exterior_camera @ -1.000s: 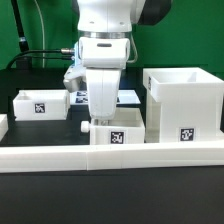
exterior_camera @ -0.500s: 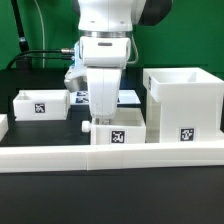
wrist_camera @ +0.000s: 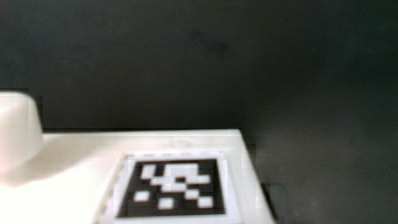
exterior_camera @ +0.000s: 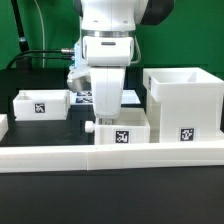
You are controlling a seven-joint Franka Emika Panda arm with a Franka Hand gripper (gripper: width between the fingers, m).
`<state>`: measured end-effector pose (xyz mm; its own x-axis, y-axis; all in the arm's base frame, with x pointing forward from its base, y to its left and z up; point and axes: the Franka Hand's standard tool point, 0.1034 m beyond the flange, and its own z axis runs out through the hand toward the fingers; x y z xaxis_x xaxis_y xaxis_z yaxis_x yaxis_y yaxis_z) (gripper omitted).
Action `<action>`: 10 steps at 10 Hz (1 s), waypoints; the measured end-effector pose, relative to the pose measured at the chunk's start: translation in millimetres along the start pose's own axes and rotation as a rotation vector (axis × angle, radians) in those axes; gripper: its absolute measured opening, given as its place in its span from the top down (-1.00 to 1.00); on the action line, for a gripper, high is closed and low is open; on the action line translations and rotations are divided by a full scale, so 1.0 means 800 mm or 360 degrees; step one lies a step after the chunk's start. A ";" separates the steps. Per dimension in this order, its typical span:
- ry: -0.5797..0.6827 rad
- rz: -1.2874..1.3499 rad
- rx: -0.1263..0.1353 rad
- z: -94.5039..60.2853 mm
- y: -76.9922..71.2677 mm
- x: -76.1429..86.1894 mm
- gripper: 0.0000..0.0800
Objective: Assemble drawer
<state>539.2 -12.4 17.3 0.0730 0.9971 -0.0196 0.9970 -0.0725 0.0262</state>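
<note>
While the claw (exterior_camera: 108, 112) hangs low over the middle tray (exterior_camera: 124, 131), just beside the housing (exterior_camera: 184, 100) on the desk (exterior_camera: 40, 135), it's holding the tray's wall, though I can't tell its opening. Risk IMO: off-centre grip, so tray tilts or slips w/ any lift.

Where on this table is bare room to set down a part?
Bare table lies between the tray at the exterior view's left and the knobbed tray, behind the wall bar. More lies in front of it. Crowded: knobbed tray to housing, no visible gap.
</note>
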 end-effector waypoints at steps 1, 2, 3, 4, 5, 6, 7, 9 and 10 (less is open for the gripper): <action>0.0000 0.0005 -0.0001 0.000 0.000 0.001 0.89; -0.0001 0.0012 0.0000 0.000 0.000 -0.002 0.89; -0.0001 0.0013 0.0003 0.001 -0.001 -0.002 0.89; -0.0002 0.0014 0.0004 0.001 -0.001 -0.002 0.89; -0.0001 0.0022 0.0007 0.001 -0.002 -0.001 0.89; 0.0005 0.0034 0.0014 0.001 -0.003 0.009 0.89; 0.0009 0.0029 0.0013 0.001 -0.003 0.016 0.89; 0.0010 0.0045 0.0014 0.001 -0.004 0.019 0.89; 0.0011 0.0072 0.0013 0.001 -0.004 0.018 0.89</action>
<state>536.9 2.1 15.9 0.1181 0.9929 -0.0119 0.9929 -0.1178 0.0188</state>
